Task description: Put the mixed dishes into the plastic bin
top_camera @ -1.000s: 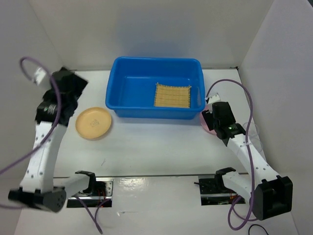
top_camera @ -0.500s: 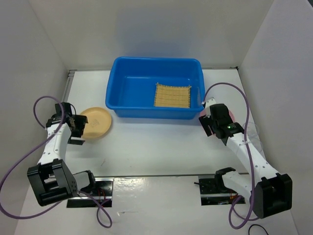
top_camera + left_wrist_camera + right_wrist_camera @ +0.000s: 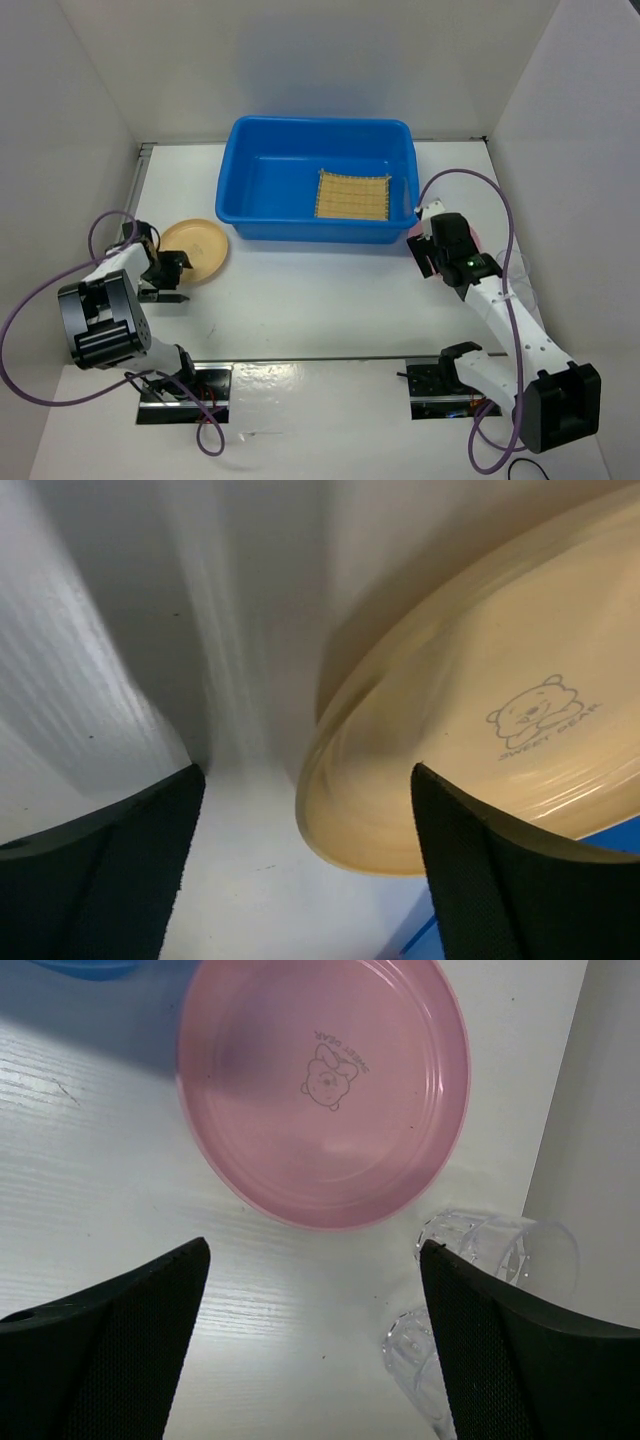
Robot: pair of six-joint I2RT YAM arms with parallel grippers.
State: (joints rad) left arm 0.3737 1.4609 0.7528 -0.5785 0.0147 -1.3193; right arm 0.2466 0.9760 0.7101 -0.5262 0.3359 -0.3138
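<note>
Now, bin (image 3: pixel 232 190): far middle of table (image 3: pixel 320 300), mat (image 3: pixel 352 195) lying flat in its right half.
Tan plate (image 3: pixel 480 740): on table, left of bin.
Left gripper (image 3: pixel 305 772): jaws apart, low at the tan plate's rim, nothing clamped.
Pink plate (image 3: pixel 322 1090): on table, right of bin.
Right gripper (image 3: pixel 315 1248): jaws apart above pink plate, holding nothing.
Cups (image 3: pixel 512 1250): two, just beside pink plate.

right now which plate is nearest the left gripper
The tan plate, left of the bin, just ahead of the left gripper. The pink plate lies over by the right gripper.
</note>
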